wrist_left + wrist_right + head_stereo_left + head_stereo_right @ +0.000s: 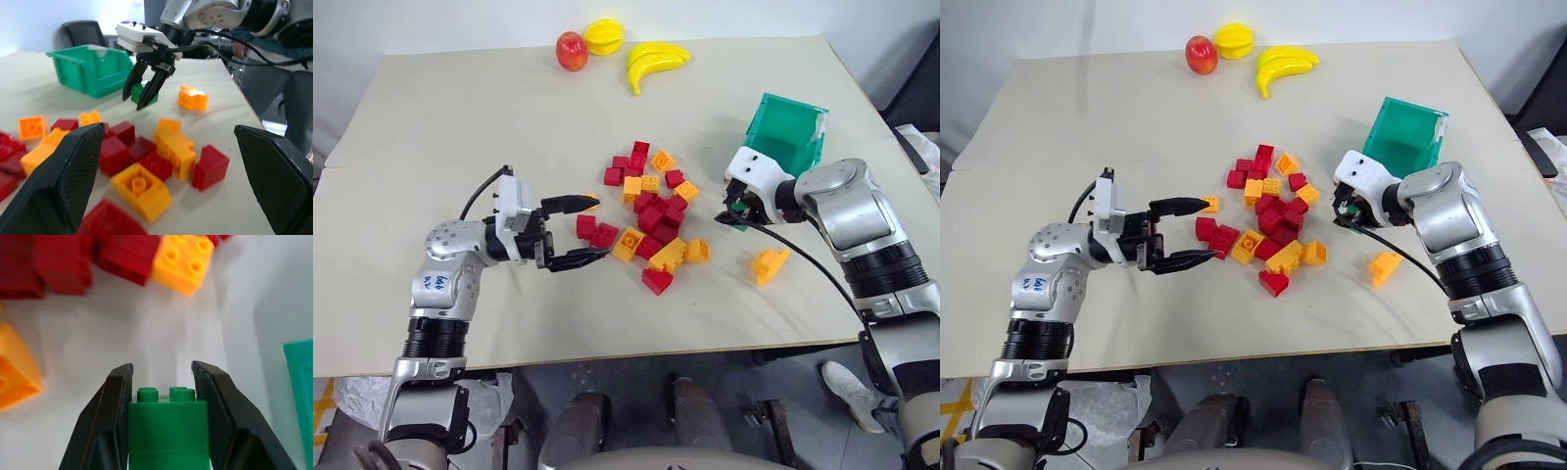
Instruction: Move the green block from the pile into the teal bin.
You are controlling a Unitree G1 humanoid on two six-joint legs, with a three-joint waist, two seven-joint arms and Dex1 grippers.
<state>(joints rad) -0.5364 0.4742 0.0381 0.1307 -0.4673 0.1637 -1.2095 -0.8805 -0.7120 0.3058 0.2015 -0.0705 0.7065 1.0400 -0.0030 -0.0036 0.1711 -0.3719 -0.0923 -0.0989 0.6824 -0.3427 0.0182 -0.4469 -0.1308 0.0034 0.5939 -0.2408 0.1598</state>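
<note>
The green block (167,431) sits studs-out between the two black fingers of my right gripper (160,366), which is shut on it. In the left wrist view the green block (145,93) is low over the table, just beyond the pile (651,215) of red, orange and yellow bricks. The teal bin (790,132) stands close behind the right gripper (729,213), upright with its open side up. My left gripper (595,230) hovers open at the pile's left edge, pointing across it, with nothing between its fingers.
A lone orange brick (770,264) lies right of the pile near the right forearm. At the table's far edge lie a red apple (572,51), a yellow fruit (603,36) and bananas (656,61). The table's front edge (607,357) runs close below both arms.
</note>
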